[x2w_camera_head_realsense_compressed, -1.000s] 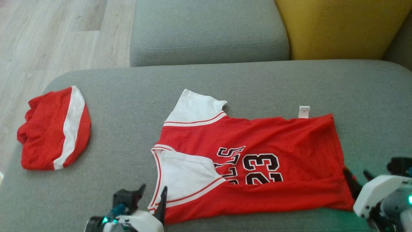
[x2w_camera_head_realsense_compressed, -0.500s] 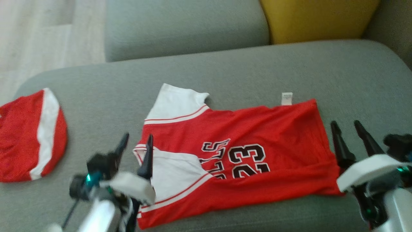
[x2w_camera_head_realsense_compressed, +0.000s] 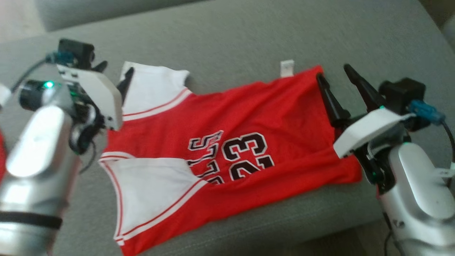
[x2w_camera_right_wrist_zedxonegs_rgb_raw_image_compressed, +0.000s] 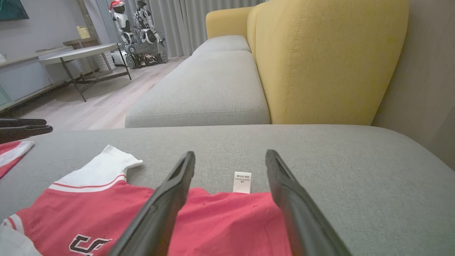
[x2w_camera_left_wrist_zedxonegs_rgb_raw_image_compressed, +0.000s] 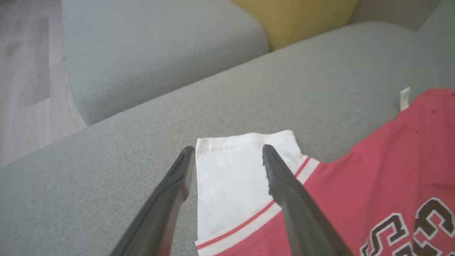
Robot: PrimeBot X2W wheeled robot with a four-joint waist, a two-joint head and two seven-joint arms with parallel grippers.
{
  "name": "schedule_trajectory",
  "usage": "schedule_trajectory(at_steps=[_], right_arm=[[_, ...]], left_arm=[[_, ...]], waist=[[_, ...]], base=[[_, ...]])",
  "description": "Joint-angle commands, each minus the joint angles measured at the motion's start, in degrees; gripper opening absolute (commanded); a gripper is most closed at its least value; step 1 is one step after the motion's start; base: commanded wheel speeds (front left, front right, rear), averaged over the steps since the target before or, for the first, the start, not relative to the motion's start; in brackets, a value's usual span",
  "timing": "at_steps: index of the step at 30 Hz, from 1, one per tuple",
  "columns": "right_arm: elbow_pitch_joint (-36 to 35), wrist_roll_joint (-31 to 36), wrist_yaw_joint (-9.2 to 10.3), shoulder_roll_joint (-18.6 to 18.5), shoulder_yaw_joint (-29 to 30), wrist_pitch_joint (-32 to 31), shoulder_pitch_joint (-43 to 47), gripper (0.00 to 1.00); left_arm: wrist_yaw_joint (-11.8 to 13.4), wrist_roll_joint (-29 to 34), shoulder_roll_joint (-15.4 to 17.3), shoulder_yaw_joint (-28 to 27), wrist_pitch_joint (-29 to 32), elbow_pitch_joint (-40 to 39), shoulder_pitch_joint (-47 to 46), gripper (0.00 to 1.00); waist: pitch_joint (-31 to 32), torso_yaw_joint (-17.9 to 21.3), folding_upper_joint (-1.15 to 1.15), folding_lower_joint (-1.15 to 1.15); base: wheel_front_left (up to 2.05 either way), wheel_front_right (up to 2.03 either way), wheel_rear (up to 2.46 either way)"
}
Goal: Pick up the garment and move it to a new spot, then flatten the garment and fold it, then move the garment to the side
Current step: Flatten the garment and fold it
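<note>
The garment [x2w_camera_head_realsense_compressed: 249, 117] is a red jersey with white sleeves and a black "23", lying flat on the grey sofa seat [x2w_camera_head_realsense_compressed: 231, 39]. My left gripper [x2w_camera_head_realsense_compressed: 116, 69] stands open over the far white sleeve [x2w_camera_left_wrist_zedxonegs_rgb_raw_image_compressed: 231, 177]. In the left wrist view my left gripper [x2w_camera_left_wrist_zedxonegs_rgb_raw_image_compressed: 227, 151] has one finger at the sleeve's left edge and the other over its right part. My right gripper [x2w_camera_head_realsense_compressed: 332, 72] is open at the far hem corner. In the right wrist view my right gripper [x2w_camera_right_wrist_zedxonegs_rgb_raw_image_compressed: 230, 154] straddles the white label [x2w_camera_right_wrist_zedxonegs_rgb_raw_image_compressed: 242, 182] above the garment's red hem [x2w_camera_right_wrist_zedxonegs_rgb_raw_image_compressed: 231, 220].
A yellow backrest [x2w_camera_right_wrist_zedxonegs_rgb_raw_image_compressed: 320, 60] and a second grey seat [x2w_camera_right_wrist_zedxonegs_rgb_raw_image_compressed: 206, 92] lie beyond. Another red-and-white cloth [x2w_camera_right_wrist_zedxonegs_rgb_raw_image_compressed: 10, 154] sits at the left. The sofa's front edge [x2w_camera_head_realsense_compressed: 284, 220] runs just below the jersey. A table [x2w_camera_right_wrist_zedxonegs_rgb_raw_image_compressed: 81, 53] stands on the wooden floor.
Both arms have reached forward from the near edge of the garment to its far edge, left to the sleeve, right to the label corner. The head camera has tilted down. Both grippers stay open.
</note>
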State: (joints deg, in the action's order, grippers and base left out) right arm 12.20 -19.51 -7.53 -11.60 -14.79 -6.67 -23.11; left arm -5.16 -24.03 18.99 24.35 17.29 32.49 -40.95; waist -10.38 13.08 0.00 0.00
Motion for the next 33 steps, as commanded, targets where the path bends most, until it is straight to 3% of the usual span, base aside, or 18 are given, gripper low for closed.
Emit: schedule_trajectory(at_steps=[1, 5, 12, 29, 30, 31, 33], right_arm=[[-1.6, 0.3, 0.04, -0.1, -1.0, 0.7, -2.0, 1.0], [-1.0, 0.1, 0.04, 1.0, -2.7, 1.9, -4.4, 1.0], [-1.9, -3.1, 0.04, 3.8, -3.4, 2.3, -5.8, 1.0], [-5.2, -3.3, 0.04, 3.8, -2.6, 1.9, -6.3, 1.0], [-5.2, -3.3, 0.04, 3.7, -2.5, 1.8, -6.4, 1.0], [-5.2, -3.2, 0.04, 3.8, -2.4, 1.7, -6.4, 1.0], [-5.2, -3.6, 0.04, 3.9, -2.2, 1.5, -6.5, 1.0]], left_arm=[[-0.1, 0.0, 2.6, -1.8, 0.5, -0.8, -3.3, 1.0], [-1.1, 0.8, 4.5, -0.5, 3.0, 5.3, -8.8, 1.0], [-1.2, 3.5, 6.2, 1.4, 1.4, 13.9, -15.5, 1.0], [-1.4, 5.1, 4.6, 4.5, -1.0, 28.2, -22.7, 1.0], [-1.5, 4.7, 4.3, 4.6, -1.1, 28.5, -22.9, 0.77], [-1.7, 4.3, 4.0, 4.6, -1.3, 28.8, -23.1, 0.0], [-1.9, 3.5, 3.4, 4.7, -1.5, 29.3, -23.4, 0.0]], waist=[[-3.1, 3.0, 0.0, 0.0], [-5.4, 4.9, 0.0, 0.0], [-8.6, 7.1, 0.0, 0.0], [-11.6, 8.7, 0.0, 0.0], [-11.6, 8.6, 0.0, 0.0], [-11.6, 8.5, 0.0, 0.0], [-11.7, 8.1, 0.0, 0.0]], base=[[0.0, 0.0, 0.0], [0.0, 0.0, 0.0], [0.0, 0.0, 0.0], [0.0, 0.0, 0.0], [0.0, 0.0, 0.0], [0.0, 0.0, 0.0], [0.0, 0.0, 0.0]])
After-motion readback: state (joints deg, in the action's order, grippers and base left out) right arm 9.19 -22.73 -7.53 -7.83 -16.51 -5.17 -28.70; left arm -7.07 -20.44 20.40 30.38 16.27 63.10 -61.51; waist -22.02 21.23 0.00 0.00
